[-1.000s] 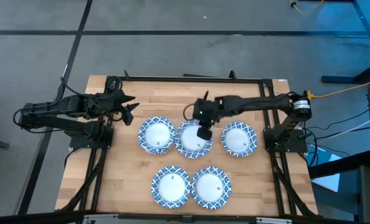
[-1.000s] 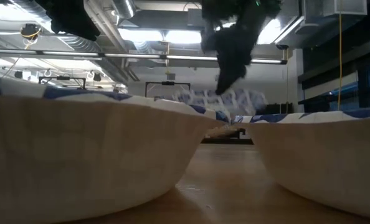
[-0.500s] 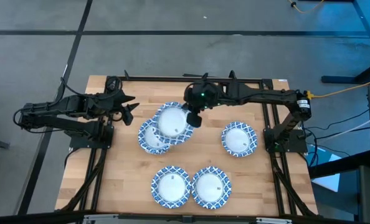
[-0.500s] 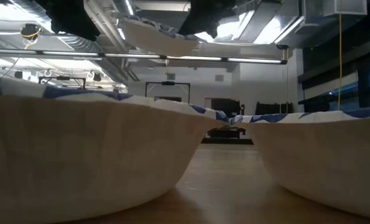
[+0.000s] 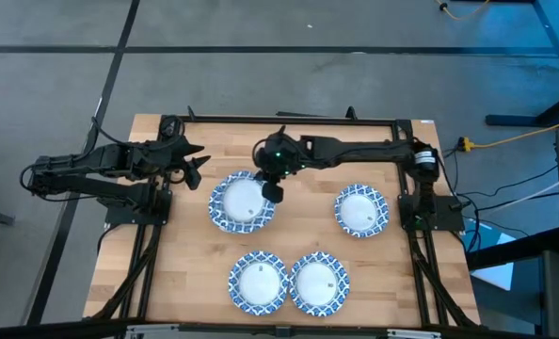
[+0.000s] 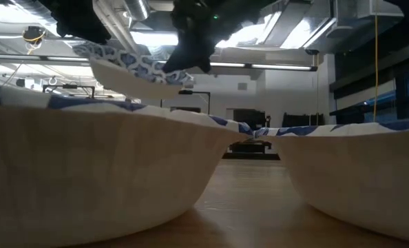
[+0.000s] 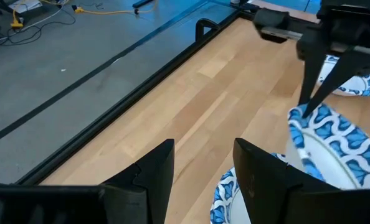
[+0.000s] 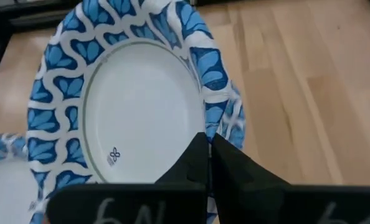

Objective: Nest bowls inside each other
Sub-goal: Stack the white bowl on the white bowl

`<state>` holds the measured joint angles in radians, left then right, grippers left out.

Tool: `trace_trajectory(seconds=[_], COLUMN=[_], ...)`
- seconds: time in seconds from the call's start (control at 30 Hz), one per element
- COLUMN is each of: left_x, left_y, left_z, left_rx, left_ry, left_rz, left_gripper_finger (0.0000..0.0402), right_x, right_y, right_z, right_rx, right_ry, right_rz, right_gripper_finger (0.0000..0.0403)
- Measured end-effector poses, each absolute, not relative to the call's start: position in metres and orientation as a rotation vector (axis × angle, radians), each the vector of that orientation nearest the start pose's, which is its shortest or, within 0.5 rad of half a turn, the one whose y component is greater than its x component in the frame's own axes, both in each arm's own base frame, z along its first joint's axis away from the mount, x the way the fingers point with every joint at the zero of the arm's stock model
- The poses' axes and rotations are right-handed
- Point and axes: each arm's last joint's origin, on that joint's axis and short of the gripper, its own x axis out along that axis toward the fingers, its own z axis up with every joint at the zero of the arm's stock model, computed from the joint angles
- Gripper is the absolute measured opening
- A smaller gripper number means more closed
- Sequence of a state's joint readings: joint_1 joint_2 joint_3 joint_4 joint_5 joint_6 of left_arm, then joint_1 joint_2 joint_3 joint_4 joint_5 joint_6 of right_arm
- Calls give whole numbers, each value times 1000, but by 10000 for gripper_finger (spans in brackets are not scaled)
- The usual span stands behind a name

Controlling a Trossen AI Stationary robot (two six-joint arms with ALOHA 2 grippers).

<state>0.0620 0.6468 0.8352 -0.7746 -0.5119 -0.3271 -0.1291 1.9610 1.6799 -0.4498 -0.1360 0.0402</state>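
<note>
Several blue-rimmed white bowls show. My right gripper [image 5: 272, 189] is shut on one bowl [image 8: 129, 106] and holds it in the air over another bowl [image 7: 225, 186] that rests on its base at the table's centre left. A third bowl [image 5: 361, 209] stands at the right. Two more bowls [image 5: 259, 282] [image 5: 320, 282] stand near the front edge. My left gripper [image 7: 200, 168] waits open at the table's far left, nothing between its fingers. My right gripper pinches the bowl's patterned rim [image 8: 205, 127] between its two fingers, on the side toward the table's right. The fingers slant down from the far right. The bowl [image 6: 132, 69] hangs lifted clear and a little tilted, above the bowl below it.
A black frame [image 5: 289, 120] runs along the table's far edge and sides. The two near bowls [image 6: 87, 165] [image 6: 356, 172] fill the low view's foreground. Bare wood [image 5: 303, 212] lies between the centre-left and the right bowl.
My right gripper has lifted the middle bowl off the table by its rim and carried it toward the table's left. The bowl now hangs over the centre-left bowl, and its former spot in the middle is bare.
</note>
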Motion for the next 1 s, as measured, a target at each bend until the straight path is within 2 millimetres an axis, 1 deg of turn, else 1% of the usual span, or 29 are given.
trace_trajectory(seconds=[0.3,0.37,0.43,0.57,0.67,0.77,0.87,1.0], left_x=[115,115,115,115,114,114,114,114], left_y=[21,21,21,21,21,21,21,21], left_z=[316,316,316,316,315,314,314,314], left_rx=[-177,-177,-176,-176,-174,-171,-170,-171], left_ry=[483,483,484,485,495,508,510,510], left_rz=[645,645,645,645,646,647,647,647], left_gripper_finger=[159,159,159,159,159,159,159,159], right_x=[479,486,490,494,495,494,494,494], right_y=[-57,-58,-58,-60,-65,-70,-70,-69], right_z=[274,269,259,242,236,235,235,235], right_rx=[110,105,105,75,78,97,95,92], right_ry=[685,706,754,809,822,828,828,831], right_rz=[55,58,61,52,33,15,13,18], right_gripper_finger=[6,6,6,6,6,6,10,32])
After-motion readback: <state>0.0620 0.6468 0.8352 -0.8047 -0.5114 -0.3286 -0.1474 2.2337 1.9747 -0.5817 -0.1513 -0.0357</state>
